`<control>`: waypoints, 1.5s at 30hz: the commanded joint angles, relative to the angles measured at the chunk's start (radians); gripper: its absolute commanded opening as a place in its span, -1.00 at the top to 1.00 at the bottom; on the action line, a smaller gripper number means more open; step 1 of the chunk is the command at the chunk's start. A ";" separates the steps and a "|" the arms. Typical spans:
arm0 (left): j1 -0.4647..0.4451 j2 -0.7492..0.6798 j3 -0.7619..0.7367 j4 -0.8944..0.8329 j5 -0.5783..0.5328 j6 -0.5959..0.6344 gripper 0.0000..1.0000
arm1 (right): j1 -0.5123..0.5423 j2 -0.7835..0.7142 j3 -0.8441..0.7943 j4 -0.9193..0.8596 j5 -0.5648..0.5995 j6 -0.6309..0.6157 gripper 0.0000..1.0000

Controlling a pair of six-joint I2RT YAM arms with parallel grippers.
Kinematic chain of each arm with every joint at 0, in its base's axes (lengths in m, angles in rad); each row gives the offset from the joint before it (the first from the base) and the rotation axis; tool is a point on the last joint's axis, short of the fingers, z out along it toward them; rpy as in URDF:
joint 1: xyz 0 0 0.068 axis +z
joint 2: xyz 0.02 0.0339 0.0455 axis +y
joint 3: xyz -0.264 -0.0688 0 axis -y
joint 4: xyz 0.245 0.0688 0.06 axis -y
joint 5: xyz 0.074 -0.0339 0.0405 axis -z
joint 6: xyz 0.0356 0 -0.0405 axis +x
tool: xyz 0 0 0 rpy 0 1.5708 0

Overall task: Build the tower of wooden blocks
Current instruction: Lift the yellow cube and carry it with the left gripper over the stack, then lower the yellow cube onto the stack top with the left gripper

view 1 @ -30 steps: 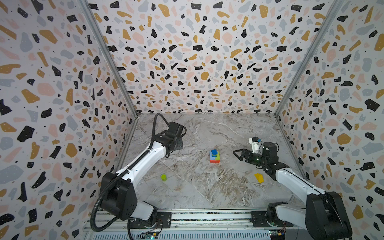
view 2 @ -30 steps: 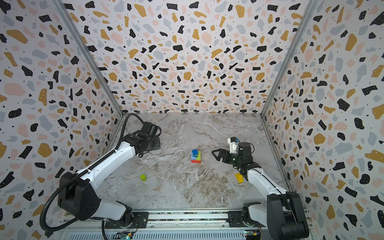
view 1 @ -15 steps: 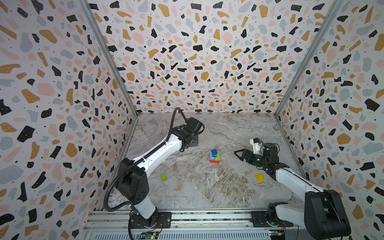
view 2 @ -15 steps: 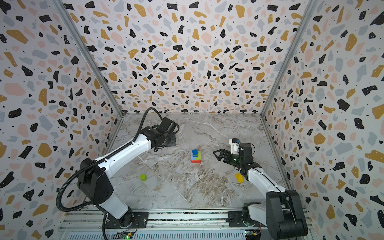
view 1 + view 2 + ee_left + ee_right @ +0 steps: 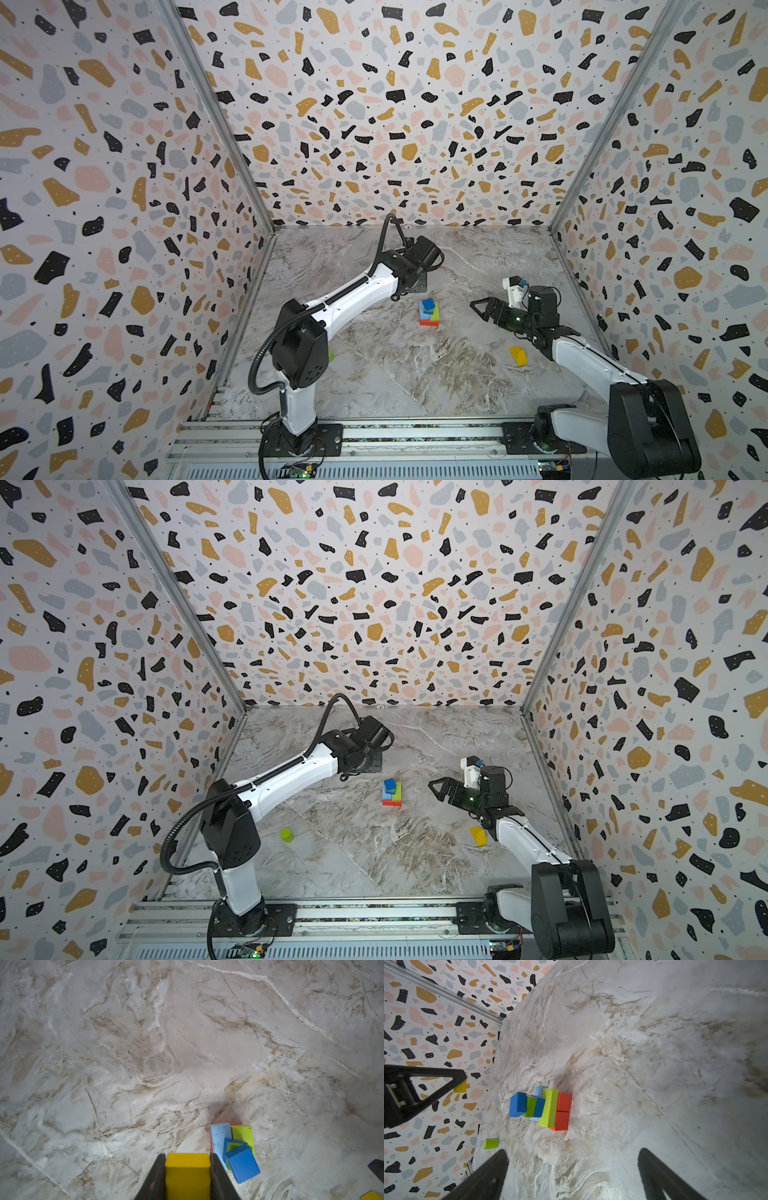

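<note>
The wood block tower (image 5: 429, 312) stands mid-table (image 5: 415, 374): red slabs at the base, a lime bar and a pale blue block across them, then green and blue cubes, with the top one twisted askew. The left arm stretches long and low, its wrist just behind the tower. The top views hide the left gripper (image 5: 187, 1155), but the left wrist view shows it clamped on a yellow cube (image 5: 187, 1176). The right gripper (image 5: 572, 1152) faces the tower from the side, jaws wide apart and empty. A yellow wedge (image 5: 517, 356) lies beside the right forearm. The lime cylinder (image 5: 286, 834) shows clearly in a top view, near the left elbow.
</note>
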 commanded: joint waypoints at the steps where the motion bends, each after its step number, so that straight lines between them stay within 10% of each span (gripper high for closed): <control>1: -0.026 0.022 0.047 -0.022 -0.024 -0.028 0.42 | -0.006 0.008 -0.010 0.004 -0.004 0.013 -0.98; 45: -0.120 0.155 0.044 0.043 0.028 -0.075 0.42 | -0.016 0.026 -0.031 0.037 -0.038 0.027 -0.98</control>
